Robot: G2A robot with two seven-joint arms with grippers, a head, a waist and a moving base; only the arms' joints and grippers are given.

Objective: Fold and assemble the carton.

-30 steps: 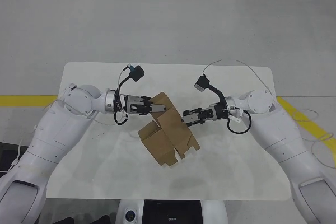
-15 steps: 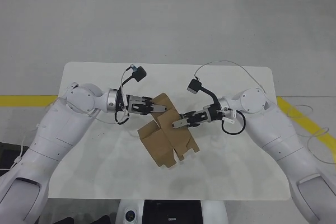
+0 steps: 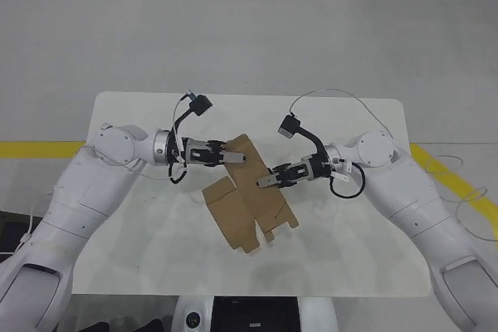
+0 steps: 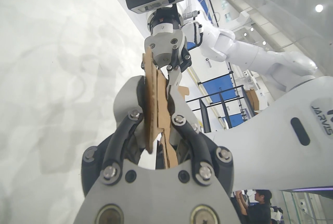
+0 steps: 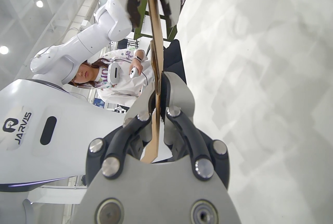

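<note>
Flat brown carton (image 3: 247, 199) sits mid-bench (image 3: 133, 249), partly folded, flaps toward the near side; left gripper (image 3: 231, 155) is opening around its far-left flap, cardboard edge-on betw. the fingers in the left wrist view. Right gripper (image 3: 264, 178) points in from the right and is clamped on the carton's right edge, sheet pinched thin betw. its fingers; the 2 grippers face each other, near together, at the carton's far end.
</note>
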